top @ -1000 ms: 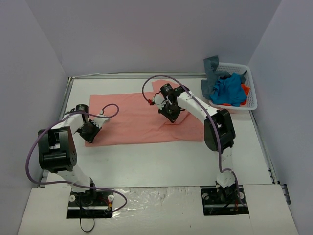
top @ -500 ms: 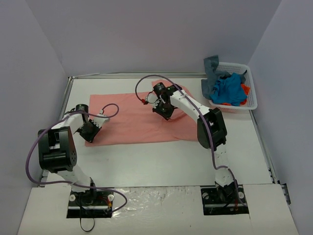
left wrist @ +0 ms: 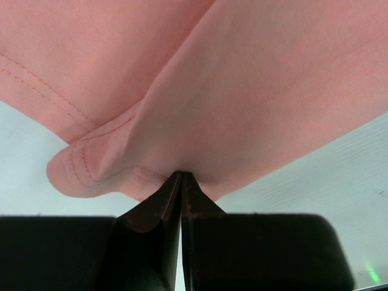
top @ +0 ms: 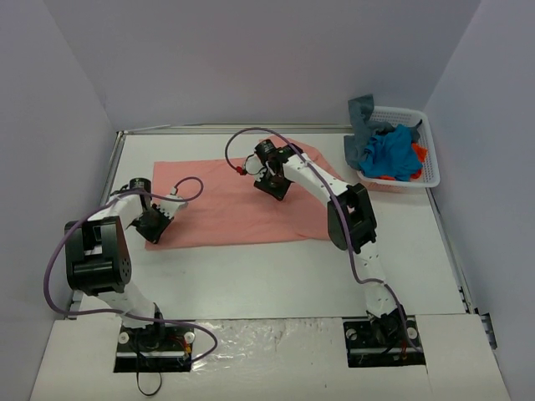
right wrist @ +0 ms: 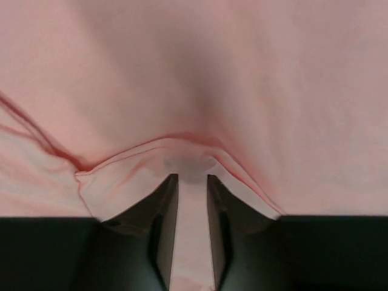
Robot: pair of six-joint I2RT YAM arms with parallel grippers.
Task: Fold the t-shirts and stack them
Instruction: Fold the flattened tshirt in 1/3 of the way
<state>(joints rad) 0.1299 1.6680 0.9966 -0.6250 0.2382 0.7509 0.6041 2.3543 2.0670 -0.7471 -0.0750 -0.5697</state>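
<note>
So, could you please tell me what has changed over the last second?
The right tool travelled left and away over the salmon-pink t-shirt, dragging its folded layer along; its jaws now stand slightly apart. The left tool stayed shut on its near-left corner; the basket did not move.

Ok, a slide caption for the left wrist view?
Left gripper shut on a hemmed corner of the salmon-pink t-shirt, bunched above the white table.

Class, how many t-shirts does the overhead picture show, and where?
4: salmon-pink t-shirt spread on the table; grey-blue t-shirt, bright blue t-shirt and orange-red t-shirt in the white basket, where more may hide.
</note>
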